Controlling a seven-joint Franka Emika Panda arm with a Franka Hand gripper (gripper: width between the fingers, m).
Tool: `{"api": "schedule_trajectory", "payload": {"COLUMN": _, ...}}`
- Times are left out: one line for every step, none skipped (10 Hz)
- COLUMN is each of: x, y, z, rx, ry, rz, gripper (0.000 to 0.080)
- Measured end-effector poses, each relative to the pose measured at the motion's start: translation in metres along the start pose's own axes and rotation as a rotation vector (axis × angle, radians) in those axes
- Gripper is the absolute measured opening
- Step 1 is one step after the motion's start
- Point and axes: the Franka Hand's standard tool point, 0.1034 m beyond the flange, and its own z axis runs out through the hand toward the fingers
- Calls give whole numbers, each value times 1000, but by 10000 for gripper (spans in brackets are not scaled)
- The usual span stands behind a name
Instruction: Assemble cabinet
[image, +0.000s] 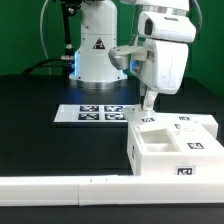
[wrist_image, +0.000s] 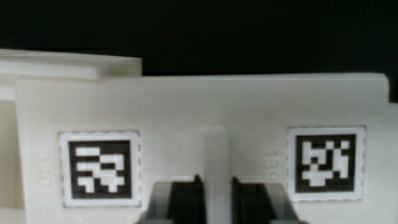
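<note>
The cabinet (image: 172, 145) is a large white box with open compartments and black-and-white tags, standing at the exterior view's right. My gripper (image: 149, 104) points down just above the box's far left corner. In the wrist view a flat white face of the cabinet (wrist_image: 205, 110) with two square tags fills the picture. My gripper (wrist_image: 217, 205) hangs over that face between the tags. Its dark fingers (wrist_image: 178, 203) stand almost together with only a thin slit between them, and an upright white handle is held in it. That face is a separate flat lid.
The marker board (image: 100, 113) lies flat on the black table, to the exterior view's left of the cabinet. A long white rail (image: 60, 190) runs along the table's front edge. The arm's white base (image: 92, 50) stands at the back.
</note>
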Motion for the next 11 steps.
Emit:
{"api": "schedule_trajectory", "payload": {"x": -11, "y": 1, "z": 1, "rx": 41, "ry": -8, "rz": -53, "gripper": 62}}
{"api": "schedule_trajectory", "payload": {"x": -8, "y": 4, "z": -1, "rx": 20, "ry": -6, "rz": 8, "gripper": 62}}
{"api": "schedule_trajectory", "payload": {"x": -8, "y": 3, "z": 0, "rx": 22, "ry": -6, "rz": 8, "gripper": 62}}
{"api": "schedule_trajectory", "payload": {"x": -9, "y": 3, "z": 1, "rx": 22, "ry": -6, "rz": 11, "gripper": 62}}
{"api": "schedule_trajectory", "payload": {"x": -9, "y": 3, "z": 1, "rx": 23, "ry": -6, "rz": 12, "gripper": 62}}
{"api": "schedule_trajectory", "payload": {"x": -10, "y": 6, "z": 1, "rx": 33, "ry": -9, "rz": 12, "gripper": 62}}
{"api": "schedule_trajectory", "payload": {"x": -11, "y": 21, "z": 1, "rx": 45, "ry": -20, "rz": 11, "gripper": 62}}
{"api": "schedule_trajectory", "payload": {"x": -12, "y": 39, "z": 1, "rx": 50, "ry": -30, "rz": 10, "gripper": 62}}
{"api": "schedule_trajectory", "payload": {"x": -11, "y": 53, "z": 1, "rx": 51, "ry": -36, "rz": 29, "gripper": 62}}
{"api": "schedule_trajectory", "payload": {"x": -5, "y": 60, "z": 0, "rx": 53, "ry": -38, "rz": 62, "gripper": 62}}
{"api": "schedule_trajectory", "payload": {"x": 1, "y": 68, "z": -1, "rx": 59, "ry": -39, "rz": 116, "gripper": 62}}
